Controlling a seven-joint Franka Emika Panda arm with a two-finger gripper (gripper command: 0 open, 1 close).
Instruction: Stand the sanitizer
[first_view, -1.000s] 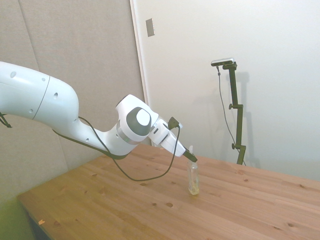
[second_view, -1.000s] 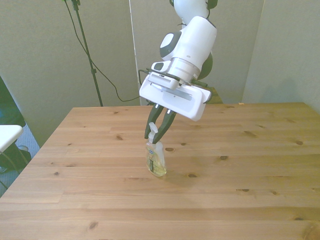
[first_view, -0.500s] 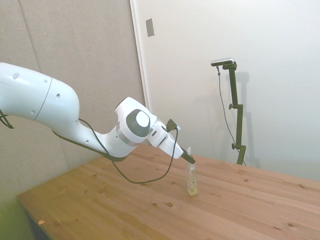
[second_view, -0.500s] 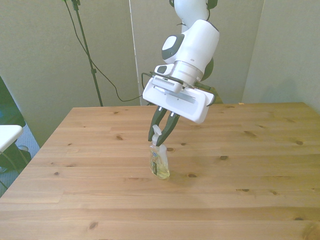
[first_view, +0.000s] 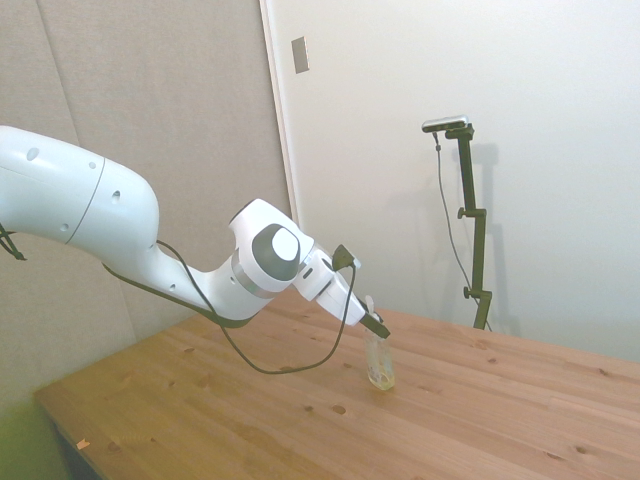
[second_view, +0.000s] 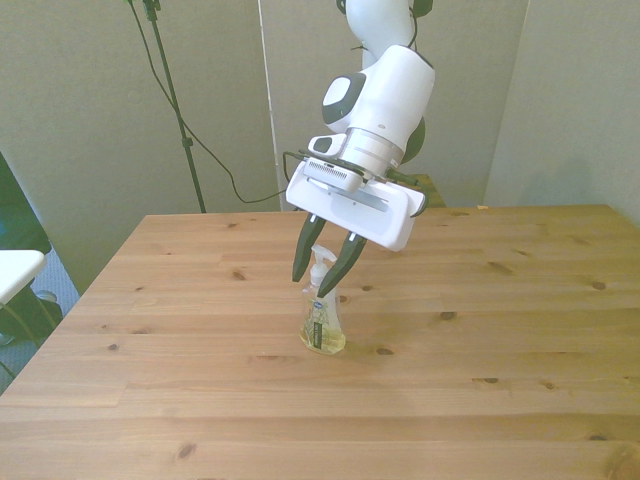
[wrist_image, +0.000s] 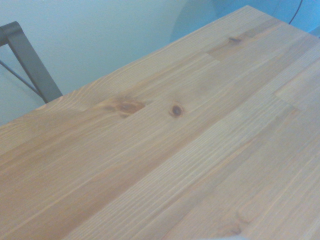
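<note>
**Front view: bottle upright between parted fingers**

Front view showed the wooden table (second_view: 480, 330) filling the lower half of the room, its planks pale and dotted with knots. Over it hung the white arm (second_view: 385, 90), bent downward from the far side, with a black cable looping off behind it. At the arm's end the gripper (second_view: 318, 276) pointed down at the boards, its two dark fingers (second_view: 301, 262) spread apart with a clear gap between them.

The bottle (second_view: 321, 325) stood upright on the table, roughly midway along its width and a bit toward the front view's left. Its white pump (second_view: 320, 262) rose into the gap between the fingers, and neither finger seemed to press on it. Pale yellowish liquid sat in the bottom of the bottle.

From the side, the arm (first_view: 90, 215) stretched in low, and the gripper (first_view: 375, 326) sat by the bottle's (first_view: 380, 366) neck, the base resting flat on the wood (first_view: 300, 420).

Up close from the wrist, bare planks (wrist_image: 180, 150) showed, with a dark metal frame and a pale wall beyond.
</note>
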